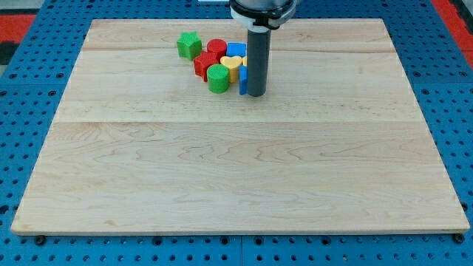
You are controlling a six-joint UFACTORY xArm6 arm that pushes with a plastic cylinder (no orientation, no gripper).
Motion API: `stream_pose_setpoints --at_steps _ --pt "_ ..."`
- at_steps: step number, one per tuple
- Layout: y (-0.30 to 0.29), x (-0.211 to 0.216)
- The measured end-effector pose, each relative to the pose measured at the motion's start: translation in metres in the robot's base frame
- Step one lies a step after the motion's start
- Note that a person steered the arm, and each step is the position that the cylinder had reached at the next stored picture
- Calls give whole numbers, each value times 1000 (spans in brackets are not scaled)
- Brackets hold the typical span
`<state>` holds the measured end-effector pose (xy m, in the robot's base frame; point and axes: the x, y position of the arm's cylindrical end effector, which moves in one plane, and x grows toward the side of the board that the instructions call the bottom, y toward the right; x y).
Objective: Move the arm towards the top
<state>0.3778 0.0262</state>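
Observation:
My tip (255, 93) rests on the wooden board (236, 162) near the view's top centre, just right of a cluster of blocks. A green star block (189, 46) is at the cluster's left. A red cylinder (216, 49) and a red star block (205, 64) sit in its middle. A green cylinder (218, 78) is at its lower edge. A yellow heart-shaped block (231, 66) lies left of the rod. A blue block (236, 50) is at the cluster's upper right. A second blue block (242, 80) touches the rod's left side and is partly hidden by it.
The board lies on a blue perforated table (29, 96). Red patches show at the view's top corners (452, 15). The rod's mount (263, 10) hangs over the board's top edge.

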Motion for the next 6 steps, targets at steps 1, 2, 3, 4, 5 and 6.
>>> stream_pose_setpoints --at_steps 1,2,3,4,5,6 --pt "14 9" --pt "72 37" --pt "133 -25" --pt "132 -93" --pt "101 -143" --pt "37 -165"
